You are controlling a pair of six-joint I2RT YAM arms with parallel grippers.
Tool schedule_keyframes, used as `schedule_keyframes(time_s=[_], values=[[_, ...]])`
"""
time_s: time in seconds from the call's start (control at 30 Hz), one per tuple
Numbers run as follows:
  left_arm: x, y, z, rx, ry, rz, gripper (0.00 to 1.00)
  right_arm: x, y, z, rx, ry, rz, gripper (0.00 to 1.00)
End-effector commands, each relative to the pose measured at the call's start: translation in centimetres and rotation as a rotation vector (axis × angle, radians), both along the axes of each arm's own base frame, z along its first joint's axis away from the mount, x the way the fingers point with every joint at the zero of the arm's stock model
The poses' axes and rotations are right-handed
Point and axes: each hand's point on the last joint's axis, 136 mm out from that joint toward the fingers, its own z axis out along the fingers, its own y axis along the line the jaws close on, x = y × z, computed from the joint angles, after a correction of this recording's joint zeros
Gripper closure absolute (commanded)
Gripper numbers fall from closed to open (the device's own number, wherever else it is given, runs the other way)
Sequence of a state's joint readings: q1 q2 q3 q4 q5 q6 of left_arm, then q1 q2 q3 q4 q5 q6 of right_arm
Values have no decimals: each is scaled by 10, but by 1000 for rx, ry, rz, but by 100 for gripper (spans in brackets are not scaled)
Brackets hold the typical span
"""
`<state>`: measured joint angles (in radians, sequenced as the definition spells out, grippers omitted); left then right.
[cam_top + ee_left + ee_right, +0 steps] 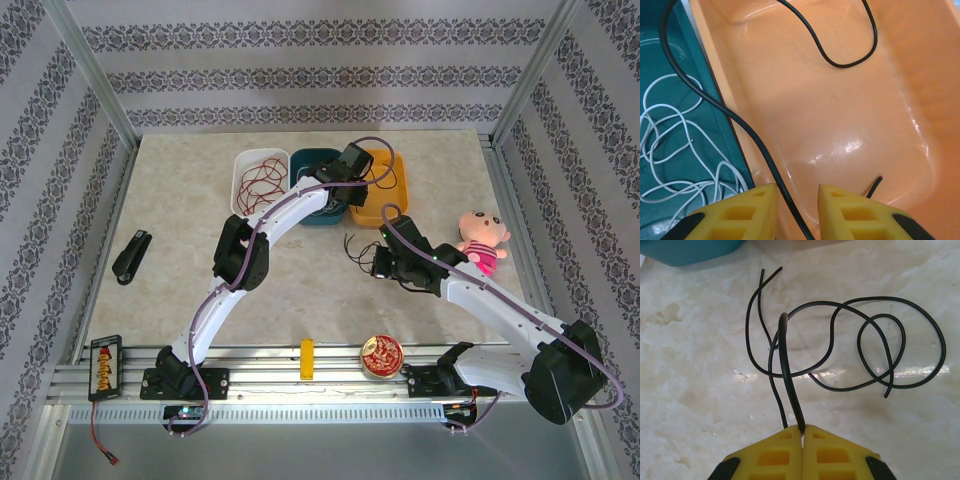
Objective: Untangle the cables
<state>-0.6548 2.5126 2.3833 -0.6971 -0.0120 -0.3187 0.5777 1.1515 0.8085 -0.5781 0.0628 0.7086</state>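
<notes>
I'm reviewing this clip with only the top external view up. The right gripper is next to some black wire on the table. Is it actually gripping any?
Observer: Yes. The right gripper is shut on one strand of the thin black wires, whose loose loops lie on the marble-patterned table.
Operator: And the left gripper over the bins?
Observer: The left gripper is open above the orange plastic tray; a thin black cable runs between its yellow fingers, unclamped.
Operator: Anything in the teal one?
Observer: A thin white cable, loosely coiled in the teal plastic tray.
</notes>
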Motion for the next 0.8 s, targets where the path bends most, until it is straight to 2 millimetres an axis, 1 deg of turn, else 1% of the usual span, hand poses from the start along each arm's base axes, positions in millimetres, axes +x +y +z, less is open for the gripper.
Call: schedule_keyframes(time_s=[0.0,0.17,0.27,0.4,0.5,0.63,0.67,0.7,0.77], values=[[1,0,-1,21,-4,-5,76,2,-7,0,-8,-14,-30,100],[2,1,-3,29,-9,-2,76,2,-7,-2,-8,-12,-31,100],[3,-1,-8,30,1,-3,72,3,-7,-1,-5,-14,-31,100],[3,-4,-14,27,14,-8,73,3,-6,0,-6,-15,-30,100],[4,-4,-15,28,14,-8,80,3,-7,1,-6,-16,-31,100],[5,-5,-10,27,0,-16,83,4,-7,2,-6,-18,-30,100],[6,-5,-10,28,-4,-17,87,4,-7,1,-7,-17,-29,100],[6,-7,-9,22,-7,-24,93,4,-7,1,-8,-17,-31,100],[5,-12,-8,9,-9,-50,100,5,-6,1,-7,-18,-30,100]])
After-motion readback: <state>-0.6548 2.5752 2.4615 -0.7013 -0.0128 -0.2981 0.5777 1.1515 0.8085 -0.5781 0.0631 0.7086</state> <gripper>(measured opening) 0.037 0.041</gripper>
